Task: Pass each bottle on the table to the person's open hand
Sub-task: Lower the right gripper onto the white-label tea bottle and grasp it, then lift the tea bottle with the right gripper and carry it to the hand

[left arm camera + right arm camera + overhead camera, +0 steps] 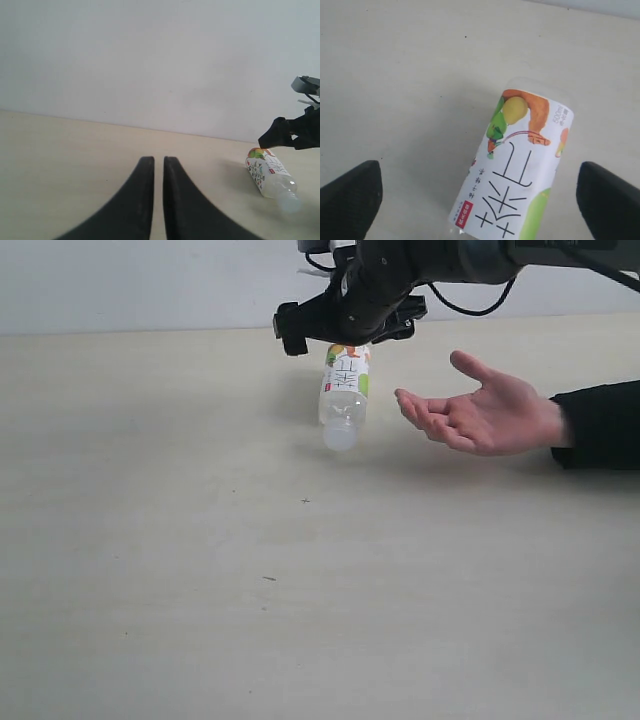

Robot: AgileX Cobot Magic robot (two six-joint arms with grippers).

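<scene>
My right fingers (350,200) are spread wide to either side of the white-green label bottle (345,390). I think the bottle lies on its side on the surface (200,570), cap towards the exterior camera, not yet gripped. The open hand (490,415) is held out empty just beside it. My left fingers (135,200) are almost together, holding nothing. This is the only bottle I see; grasp and handover remain.

The right hand (480,197) hangs with fingers spread wide; the left hand (158,161) holds its fingers nearly together.
</scene>
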